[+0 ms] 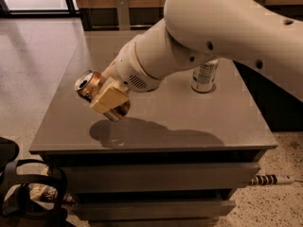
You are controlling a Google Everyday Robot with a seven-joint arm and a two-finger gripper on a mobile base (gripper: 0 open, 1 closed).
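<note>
Gripper [108, 100] holding tilted can [88, 82] over open tabletop [64, 131] front-left; upright can [204, 74] obstructs rear-right

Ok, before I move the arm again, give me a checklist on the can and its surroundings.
1. Grip: gripper shut on brown can, over the left of the table: ok.
2. Lift: brown can clear of the table, shadow beneath: ok.
3. Level: not ok, brown can tilted, top facing left.
4. Neighbour: second can upright, apart from brown can: ok.
5. Clearance: arm covers second can's top, gap cannot tell.
</note>
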